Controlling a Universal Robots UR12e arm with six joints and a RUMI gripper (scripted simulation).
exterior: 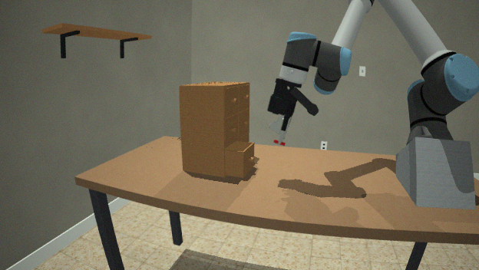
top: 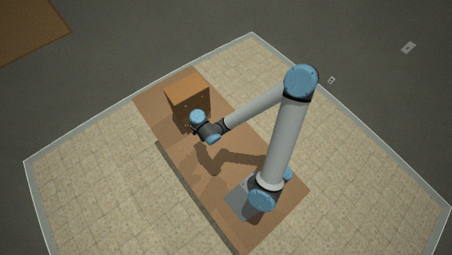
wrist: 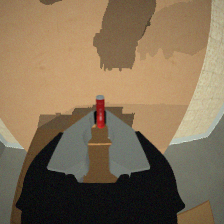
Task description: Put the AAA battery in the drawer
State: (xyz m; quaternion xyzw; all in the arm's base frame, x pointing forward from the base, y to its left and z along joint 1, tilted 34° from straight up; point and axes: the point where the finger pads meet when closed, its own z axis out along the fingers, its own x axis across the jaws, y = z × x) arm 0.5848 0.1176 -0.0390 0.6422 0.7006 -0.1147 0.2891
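Note:
The wooden chest [exterior: 215,130] stands upright on the table, and it also shows in the overhead view [top: 188,90]. Its bottom drawer [exterior: 239,159] on the front right column sticks out a little; the other drawers look shut. My gripper [exterior: 280,137] hangs to the right of the chest, above the table, pointing down. It is shut on the red AAA battery [exterior: 276,142], which pokes out past the fingertips. In the wrist view the battery [wrist: 100,111] stands between the two grey fingers. The drawers' contents are hidden.
The arm's grey base block [exterior: 435,172] stands at the table's right end. A wall shelf [exterior: 96,34] hangs far to the left. The table edge runs close in front of the chest.

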